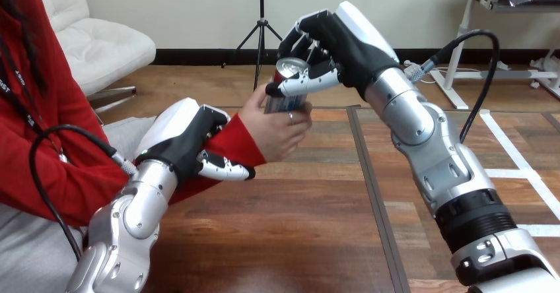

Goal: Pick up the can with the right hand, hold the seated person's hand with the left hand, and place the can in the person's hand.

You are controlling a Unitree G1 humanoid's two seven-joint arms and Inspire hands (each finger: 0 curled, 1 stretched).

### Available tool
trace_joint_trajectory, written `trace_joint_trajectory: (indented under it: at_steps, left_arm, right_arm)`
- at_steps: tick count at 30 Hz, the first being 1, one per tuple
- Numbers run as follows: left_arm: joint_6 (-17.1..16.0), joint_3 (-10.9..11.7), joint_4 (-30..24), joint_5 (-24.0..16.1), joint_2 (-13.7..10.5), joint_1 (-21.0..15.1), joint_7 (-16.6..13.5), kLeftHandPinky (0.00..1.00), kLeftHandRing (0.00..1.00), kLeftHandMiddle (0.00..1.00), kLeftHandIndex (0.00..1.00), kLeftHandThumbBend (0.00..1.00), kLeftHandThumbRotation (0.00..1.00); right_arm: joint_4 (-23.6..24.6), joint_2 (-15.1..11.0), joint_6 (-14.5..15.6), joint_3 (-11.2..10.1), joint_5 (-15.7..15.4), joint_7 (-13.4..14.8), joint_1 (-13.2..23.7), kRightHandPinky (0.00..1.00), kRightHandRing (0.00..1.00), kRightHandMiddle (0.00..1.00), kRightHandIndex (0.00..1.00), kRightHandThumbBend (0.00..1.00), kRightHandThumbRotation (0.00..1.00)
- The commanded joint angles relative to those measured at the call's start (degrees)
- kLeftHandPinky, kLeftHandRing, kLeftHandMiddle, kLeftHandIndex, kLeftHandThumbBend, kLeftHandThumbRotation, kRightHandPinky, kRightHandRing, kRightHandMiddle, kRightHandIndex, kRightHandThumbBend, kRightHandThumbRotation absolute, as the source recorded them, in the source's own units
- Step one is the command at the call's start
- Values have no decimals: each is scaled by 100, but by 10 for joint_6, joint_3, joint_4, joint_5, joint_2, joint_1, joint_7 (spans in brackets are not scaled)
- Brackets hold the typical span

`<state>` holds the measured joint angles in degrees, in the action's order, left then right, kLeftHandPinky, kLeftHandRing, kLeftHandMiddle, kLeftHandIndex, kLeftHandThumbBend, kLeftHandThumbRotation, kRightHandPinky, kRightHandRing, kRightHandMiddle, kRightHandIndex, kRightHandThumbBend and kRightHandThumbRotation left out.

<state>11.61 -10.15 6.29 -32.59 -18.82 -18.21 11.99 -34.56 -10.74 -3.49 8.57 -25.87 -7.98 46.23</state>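
Note:
A red and silver can [288, 85] stands upright above the table, with my right hand [333, 39] curled round its top from the right and its thumb across the front. The person's hand [277, 127] wraps the can's lower part from below. My left hand [191, 141] grips the person's forearm [232, 141] in its red sleeve, thumb beneath it and fingers over it. Both hands on the can hover over the table's far middle.
The wooden table [317, 227] stretches below the arms, with a dark seam [373, 200] running front to back. The person sits at the left side, their arm reaching in over the table's left part.

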Motion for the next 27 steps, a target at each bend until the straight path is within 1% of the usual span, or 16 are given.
trace_joint_trajectory:
  at_steps: [1, 5, 9, 10, 14, 18, 20, 24, 27]
  left_arm:
    - [-51, 33, -113, -2, 5, -151, -64, 39, 50, 55, 50, 63, 0]
    - [-61, 37, -112, 6, 2, -147, -66, 42, 54, 57, 52, 64, 0]
    - [-70, 39, -111, 11, -3, -142, -68, 44, 57, 60, 54, 66, 1]
    - [-71, 40, -111, 12, -4, -141, -67, 45, 58, 61, 56, 67, 2]
    - [-80, 43, -111, 18, -6, -136, -69, 47, 61, 63, 58, 68, 4]
    - [-83, 45, -115, 22, -8, -130, -68, 49, 63, 65, 60, 69, 7]
    - [-83, 45, -116, 22, -8, -128, -67, 51, 65, 66, 62, 69, 10]
    - [-81, 46, -121, 20, -9, -121, -66, 52, 66, 68, 64, 69, 13]
    - [-79, 46, -125, 20, -9, -117, -64, 53, 67, 70, 65, 70, 17]
  right_arm:
    - [96, 3, -4, 8, 9, -14, 107, 37, 46, 50, 50, 64, 16]
    - [99, 2, -4, 6, 14, -14, 100, 37, 46, 50, 49, 64, 25]
    - [99, -2, -9, 7, 12, -10, 93, 37, 45, 49, 48, 65, 35]
    - [99, -2, -10, 7, 11, -8, 92, 36, 45, 48, 47, 66, 41]
    - [100, -6, -15, 9, 8, -4, 87, 36, 44, 48, 47, 67, 49]
    - [98, -9, -22, 8, 12, -5, 82, 35, 44, 47, 46, 68, 58]
    - [98, -10, -23, 7, 13, -7, 80, 37, 45, 49, 48, 70, 65]
    - [98, -11, -23, 4, 25, -19, 76, 41, 49, 52, 51, 72, 72]
    - [102, -12, -19, 4, 27, -22, 72, 45, 52, 55, 54, 75, 78]
